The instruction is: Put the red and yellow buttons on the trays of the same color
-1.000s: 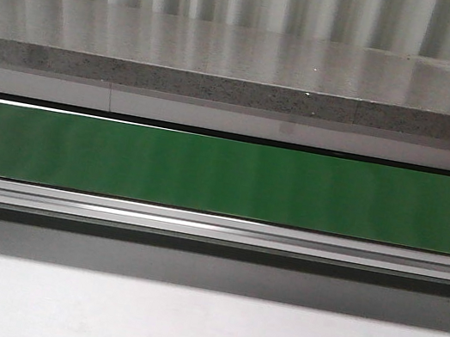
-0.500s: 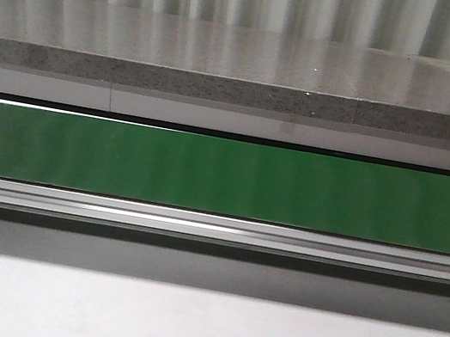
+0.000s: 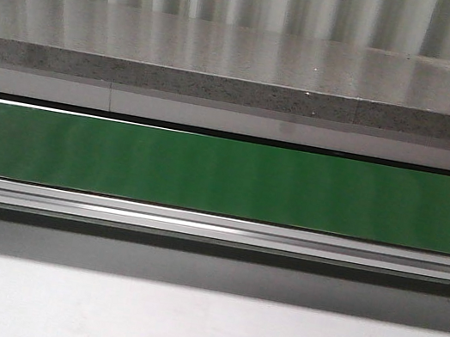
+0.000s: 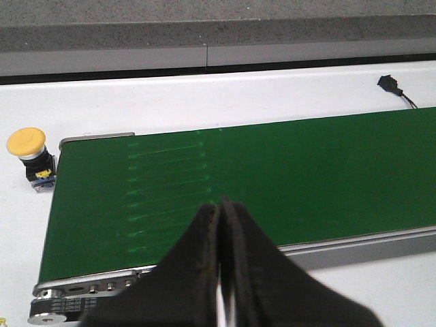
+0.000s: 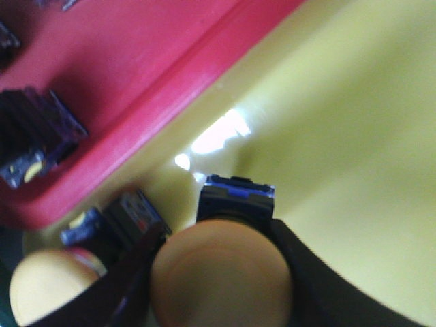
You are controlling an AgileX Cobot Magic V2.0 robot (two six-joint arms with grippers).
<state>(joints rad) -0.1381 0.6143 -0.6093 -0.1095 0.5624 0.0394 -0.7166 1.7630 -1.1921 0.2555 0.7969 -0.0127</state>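
Green conveyor belt (image 3: 223, 177) ran across the white bench (image 3: 196, 334) before a corrugated wall; right jaws gripped a yellow-capped, black-bodied button (image 5: 221, 276) over the yellow tray (image 5: 354, 157); left jaws closed, empty.

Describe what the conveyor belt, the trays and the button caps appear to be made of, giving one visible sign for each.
Conveyor belt: looks like smooth green rubber or PVC, matte with a faint sheen.
Yellow tray and red tray: probably moulded plastic; glossy, with a bright glare spot on the yellow one.
Yellow button cap: seemingly smooth hard plastic, evenly coloured. The one in the right gripper is too blurred to judge.
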